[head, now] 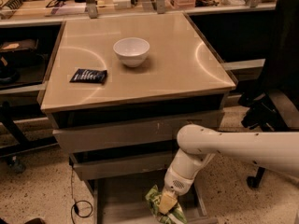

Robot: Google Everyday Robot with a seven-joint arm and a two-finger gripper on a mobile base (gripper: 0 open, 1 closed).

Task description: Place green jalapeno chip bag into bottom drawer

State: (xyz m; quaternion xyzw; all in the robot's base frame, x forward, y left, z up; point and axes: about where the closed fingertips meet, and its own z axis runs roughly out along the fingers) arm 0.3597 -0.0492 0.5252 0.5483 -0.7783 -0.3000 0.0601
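Inspection of the camera view, for your record.

1. The gripper [167, 202] sits low in front of the cabinet, at the end of the white arm [233, 147] that reaches in from your right and bends down at the wrist. It is over the open bottom drawer [122, 197], on that drawer's right side.
2. The pincer is pinching the green jalapeno chip bag [176, 215]. You can see a yellowish finger [167, 203] pressed against the crumpled foil, with the bag bunched around it.
3. The bag is inside the outline of the bottom drawer, near its right wall and towards the front. Whether it touches the grey floor cannot be told, because the lower edge of the view cuts it off.
4. The bottom drawer is pulled out further than the two above it. The middle drawer [120, 165] and the top drawer [135, 132] each stand slightly proud of the cabinet.
5. On the beige top [187, 71] you have a white bowl [131, 51] near the middle back and a dark packet [88, 75] lying flat to its left, well apart from the bowl.
6. A black chair [280, 83] stands to the right of the cabinet. A dark cable [78, 207] loops on the speckled floor at the drawer's left.
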